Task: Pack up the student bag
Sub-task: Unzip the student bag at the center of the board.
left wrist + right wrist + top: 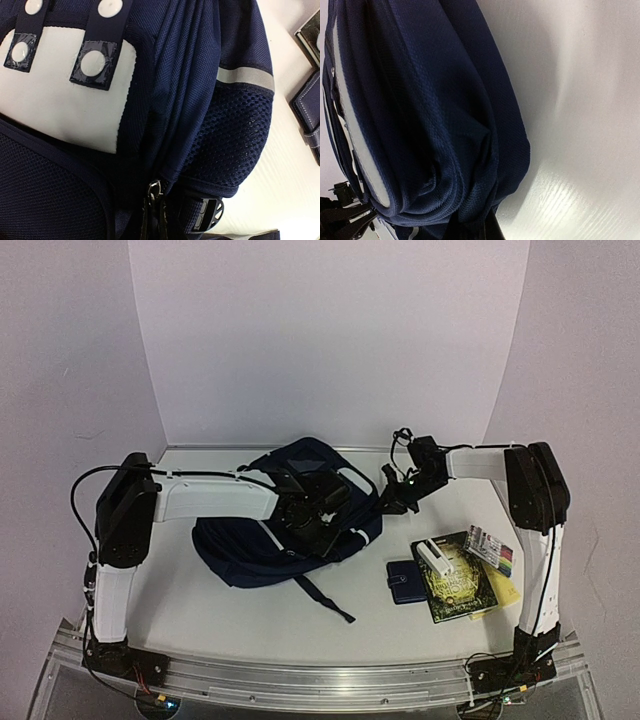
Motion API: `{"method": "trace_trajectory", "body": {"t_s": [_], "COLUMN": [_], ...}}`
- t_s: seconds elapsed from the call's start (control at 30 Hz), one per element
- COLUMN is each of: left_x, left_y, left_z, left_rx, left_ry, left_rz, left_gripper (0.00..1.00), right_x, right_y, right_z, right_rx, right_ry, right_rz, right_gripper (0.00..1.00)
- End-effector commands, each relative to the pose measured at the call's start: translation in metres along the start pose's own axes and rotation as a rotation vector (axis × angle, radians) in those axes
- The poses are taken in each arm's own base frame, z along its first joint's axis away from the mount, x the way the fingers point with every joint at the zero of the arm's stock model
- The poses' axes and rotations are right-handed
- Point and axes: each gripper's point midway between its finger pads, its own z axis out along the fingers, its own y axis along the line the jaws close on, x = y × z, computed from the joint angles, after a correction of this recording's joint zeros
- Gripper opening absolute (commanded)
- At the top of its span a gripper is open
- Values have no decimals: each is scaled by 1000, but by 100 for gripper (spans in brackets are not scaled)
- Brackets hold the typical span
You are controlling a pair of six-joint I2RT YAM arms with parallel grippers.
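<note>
The student bag (250,555) lies in the middle of the table, navy with thin white stripes. My left gripper (312,512) reaches over its top. In the left wrist view the bag's white front patch (55,105) with dark tabs fills the upper left. A metal zipper pull (152,191) sits between the dark fingers of my left gripper (156,220), which is shut on it. My right gripper (392,503) is at the bag's right edge. Its wrist view shows the student bag's fabric (435,125) bunched into my right gripper (487,232), which is shut on it.
To the right of the bag lie a small navy wallet (406,581), a dark book (462,585) with a white object (434,557) on it, a pack of markers (490,548) and a yellow sheet (503,592). The left wrist view catches the wallet (307,115) at its right edge.
</note>
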Motion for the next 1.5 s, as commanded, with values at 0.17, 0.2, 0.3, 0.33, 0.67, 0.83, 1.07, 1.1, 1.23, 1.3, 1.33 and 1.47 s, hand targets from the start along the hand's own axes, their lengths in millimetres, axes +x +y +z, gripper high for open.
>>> {"method": "trace_trajectory", "body": {"t_s": [0.17,0.2,0.3,0.33,0.67,0.83,1.07,1.1,1.23,1.3,1.33,1.47], "left_x": [38,38,40,42,44,46,49,49,51,55,56,64], "left_y": [1,1,0,0,13,12,17,18,20,22,22,23], "left_z": [-6,-2,5,6,11,15,13,13,10,8,7,3], "left_rx": [62,72,97,102,119,136,140,139,131,127,127,134], "left_ry": [108,113,124,130,143,154,162,164,165,171,174,186], "left_rz": [-8,-13,-27,-30,-80,-91,-101,-101,-101,-100,-100,-105], "left_gripper": [0,0,3,4,10,15,17,15,9,7,6,3], "right_x": [-38,-38,-37,-37,-36,-37,-36,-35,-35,-36,-36,-37], "right_y": [-4,-2,-1,0,1,2,2,2,2,1,2,1], "right_z": [-23,-24,-26,-27,-26,-27,-27,-27,-27,-28,-27,-28], "right_rx": [45,42,40,40,32,31,32,31,33,34,35,39], "right_ry": [-124,-123,-124,-125,-120,-123,-122,-122,-122,-123,-124,-126], "right_rz": [-40,-41,-45,-46,-46,-50,-52,-53,-53,-53,-55,-57], "right_gripper": [0,0,0,0,0,0,0,0,0,0,0,0]}}
